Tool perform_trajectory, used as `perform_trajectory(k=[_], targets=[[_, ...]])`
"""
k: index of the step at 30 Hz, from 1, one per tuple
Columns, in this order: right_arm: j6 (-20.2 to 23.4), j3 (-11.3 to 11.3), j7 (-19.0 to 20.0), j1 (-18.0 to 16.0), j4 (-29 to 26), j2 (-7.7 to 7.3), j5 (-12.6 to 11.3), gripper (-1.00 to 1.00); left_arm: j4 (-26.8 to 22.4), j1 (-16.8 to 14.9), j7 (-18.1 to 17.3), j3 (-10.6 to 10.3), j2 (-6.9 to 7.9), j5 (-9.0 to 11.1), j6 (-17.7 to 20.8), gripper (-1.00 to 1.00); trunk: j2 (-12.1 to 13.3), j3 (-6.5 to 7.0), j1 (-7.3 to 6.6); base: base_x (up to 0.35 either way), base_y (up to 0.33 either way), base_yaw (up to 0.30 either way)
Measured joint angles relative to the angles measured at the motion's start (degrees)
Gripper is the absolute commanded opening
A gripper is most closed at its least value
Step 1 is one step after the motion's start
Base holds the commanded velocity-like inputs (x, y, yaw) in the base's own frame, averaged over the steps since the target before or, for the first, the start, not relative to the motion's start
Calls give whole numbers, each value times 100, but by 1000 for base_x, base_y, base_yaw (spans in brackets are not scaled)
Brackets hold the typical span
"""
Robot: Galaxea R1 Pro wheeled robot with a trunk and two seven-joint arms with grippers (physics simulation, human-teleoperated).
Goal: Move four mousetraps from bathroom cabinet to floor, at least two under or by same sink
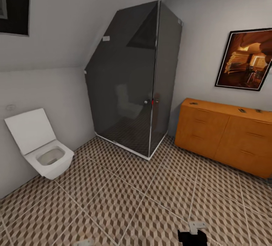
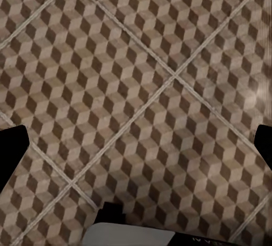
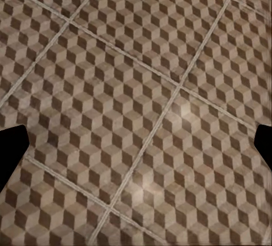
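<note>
The orange-brown cabinet (image 1: 226, 136) stands against the right wall in the head view. On its flat top lie three small flat pieces that look like mousetraps (image 1: 193, 103), (image 1: 241, 110), (image 1: 258, 110), too small to make out in detail. The cube-patterned bathroom floor (image 1: 124, 197) stretches between me and the cabinet. My left gripper (image 2: 136, 144) hangs open over bare floor tiles (image 2: 141, 76), its dark fingertips (image 2: 12, 144) wide apart. My right gripper (image 3: 136, 147) is open too, above the tiles (image 3: 147, 87), holding nothing. The bathroom sink is out of view.
A white wall-hung toilet (image 1: 47, 151) with its lid up is at the left. A dark glass shower enclosure (image 1: 132, 83) fills the far corner beside the cabinet. A framed picture (image 1: 245, 59) hangs above the cabinet. Open floor lies ahead.
</note>
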Motion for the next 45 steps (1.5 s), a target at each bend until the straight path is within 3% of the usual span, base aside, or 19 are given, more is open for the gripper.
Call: perform_trajectory(k=[30, 45], targets=[[6, 0, 0, -2, 0, 1, -4, 100, 1, 0, 0, 0, 0, 3, 2, 100, 1207, 541, -660, 0, 0, -300], [6, 0, 1, -4, 2, 8, 0, 100, -2, 2, -8, 1, 0, 5, 1, 100, 1208, 541, -661, 0, 0, -155]])
